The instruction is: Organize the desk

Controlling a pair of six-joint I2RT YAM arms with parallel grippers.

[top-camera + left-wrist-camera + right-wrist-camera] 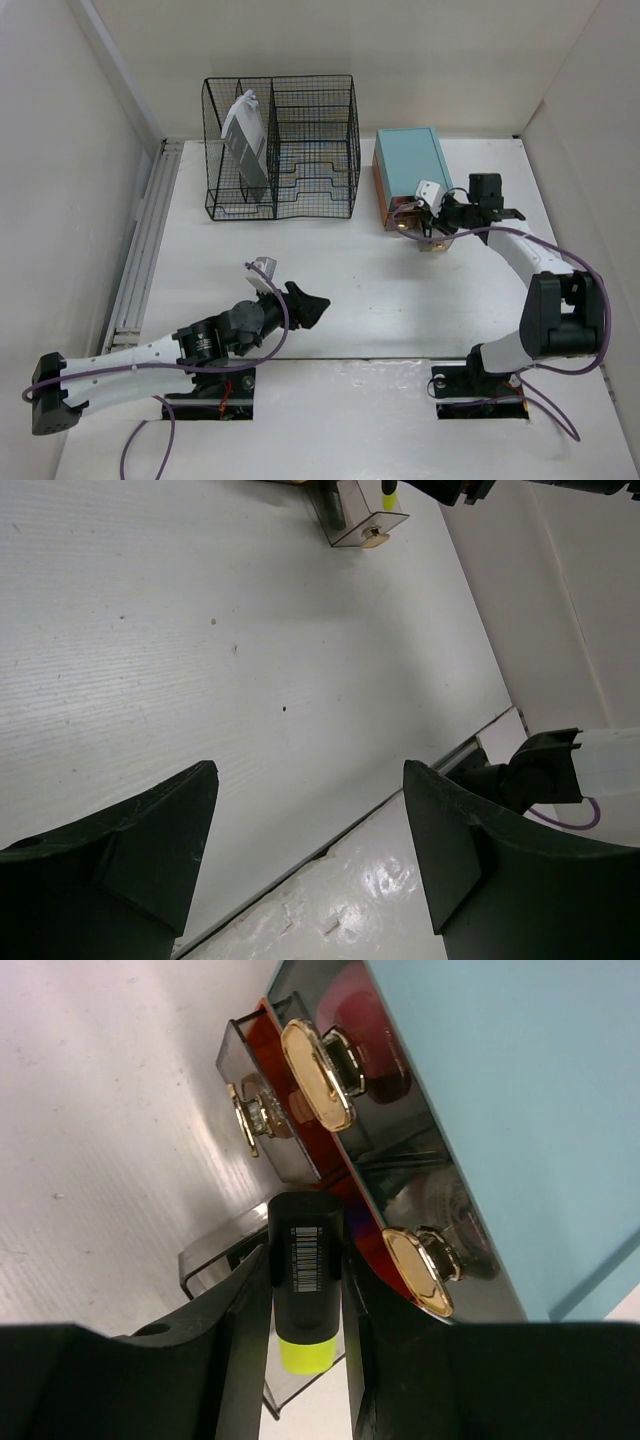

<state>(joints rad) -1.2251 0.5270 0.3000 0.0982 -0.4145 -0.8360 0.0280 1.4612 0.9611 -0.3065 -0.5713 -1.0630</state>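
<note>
With right gripper, pinched highlighter mid-barrel before teal drawer box; judged light, rigid, slick. Held left gripper apart, empty, above desk.

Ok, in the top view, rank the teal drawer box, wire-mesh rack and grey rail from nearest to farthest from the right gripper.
1. Teal drawer box, right at the right gripper fingertips.
2. Wire-mesh rack, back centre.
3. Grey rail, far left edge.

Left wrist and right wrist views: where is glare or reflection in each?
Left wrist view: white glare patches on the glossy strip along the near edge of the desk. Right wrist view: the drawer box has a shiny dark front with reddish reflections around the gold knobs.
</note>
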